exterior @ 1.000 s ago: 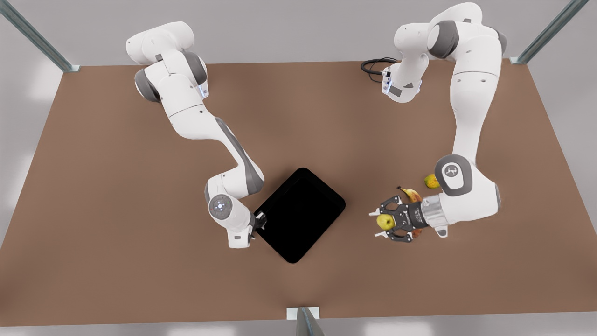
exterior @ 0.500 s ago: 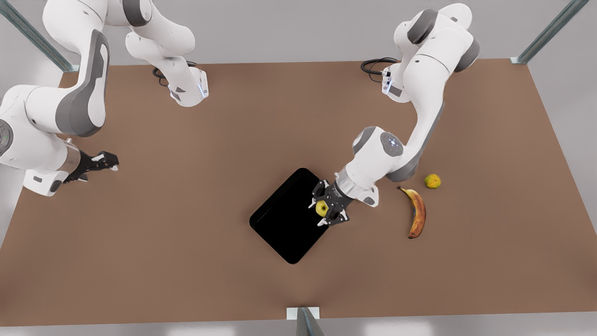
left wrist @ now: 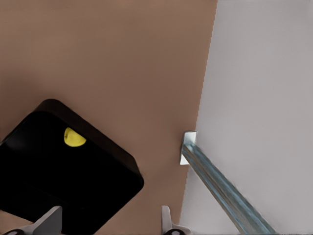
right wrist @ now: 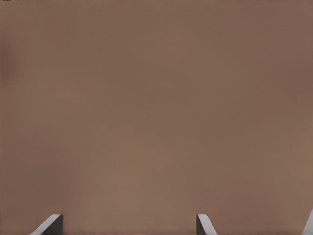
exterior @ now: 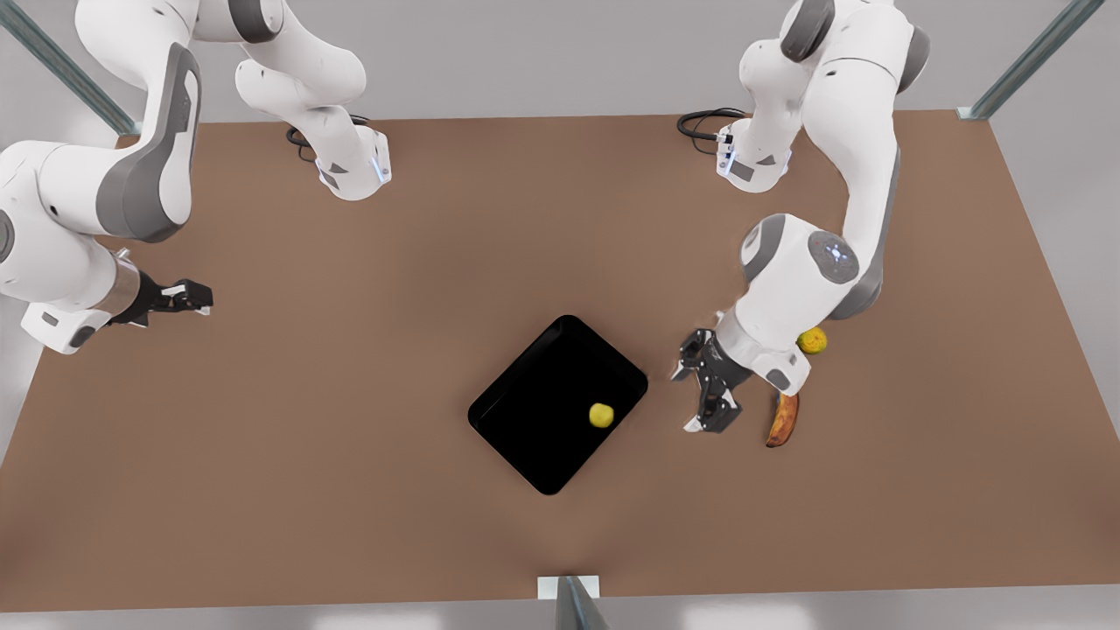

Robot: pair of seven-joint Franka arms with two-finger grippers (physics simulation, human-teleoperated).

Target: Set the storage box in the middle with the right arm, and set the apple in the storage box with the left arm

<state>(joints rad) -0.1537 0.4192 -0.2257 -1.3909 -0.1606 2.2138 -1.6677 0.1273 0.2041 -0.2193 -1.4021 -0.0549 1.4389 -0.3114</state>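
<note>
apple [exterior: 600, 415] released into storage box [exterior: 525, 437]

A flat brown counter [exterior: 306, 420] fills the scene, with pale grey walls behind it and metal struts [exterior: 70, 74] at its corners.

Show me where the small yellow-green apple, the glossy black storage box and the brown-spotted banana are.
small yellow-green apple [exterior: 600, 415], front view, its centre.
glossy black storage box [exterior: 534, 411], front view, bare floor.
brown-spotted banana [exterior: 783, 420], front view, its visible lower part.
</note>
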